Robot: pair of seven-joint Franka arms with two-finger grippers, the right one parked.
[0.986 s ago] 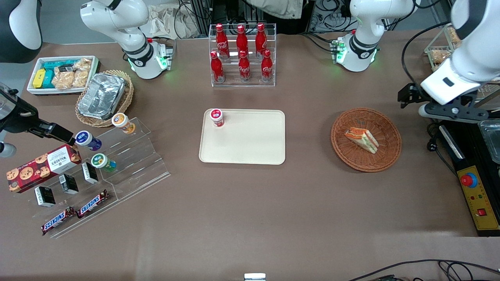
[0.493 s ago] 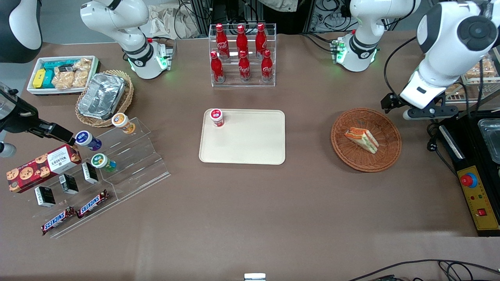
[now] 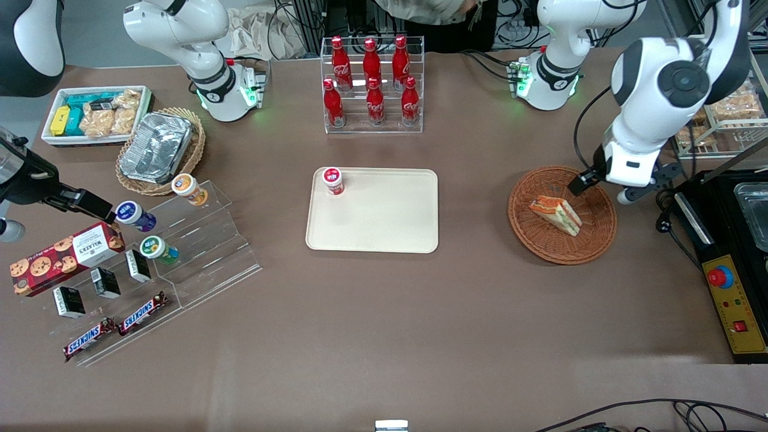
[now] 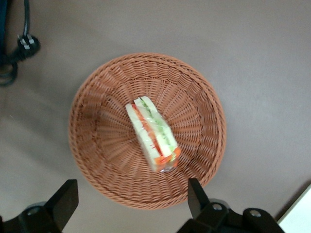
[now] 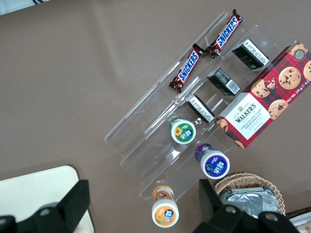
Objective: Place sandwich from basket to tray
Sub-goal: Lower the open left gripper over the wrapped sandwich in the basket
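From the front you see the gripper [image 3: 591, 183] hanging over the rim of the basket [image 3: 534, 237] on the edge farther from the camera, toward the working arm's end of the table. It holds nothing and touches nothing. The sandwich [image 3: 555, 215] lies inside the basket, a little nearer the camera than the gripper. Its long axis runs diagonally, the narrow end pointing toward the camera and the working arm's end of the table. The tray [image 3: 384, 231] sits at mid-table, well apart from the basket, with a red-lidded cup [image 3: 332, 180] on the corner farthest from the camera, on the parked arm's side. You can read Coca-Cola script on the red bottles [image 3: 372, 84] in the clear rack, farther from the camera than the tray. Toward the parked arm's end, "SNICKERS" shows on two bars [image 3: 114, 330] and "WALKERS" on a red tartan cookie box [image 3: 63, 258].

In the left wrist view you see the two fingers [image 4: 62, 203] spread wide apart, with only brown tabletop and the basket [image 4: 97, 92] rim between them. The sandwich [image 4: 153, 134] rests in the middle of the basket, lying on its side so its red, green and orange layers show along the cut edge.

The right wrist view lets you read "SNICKERS" [image 5: 206, 51] twice and "WALKERS" [image 5: 265, 104] with chocolate chip cookies pictured, all on a clear stepped stand [image 5: 146, 131].
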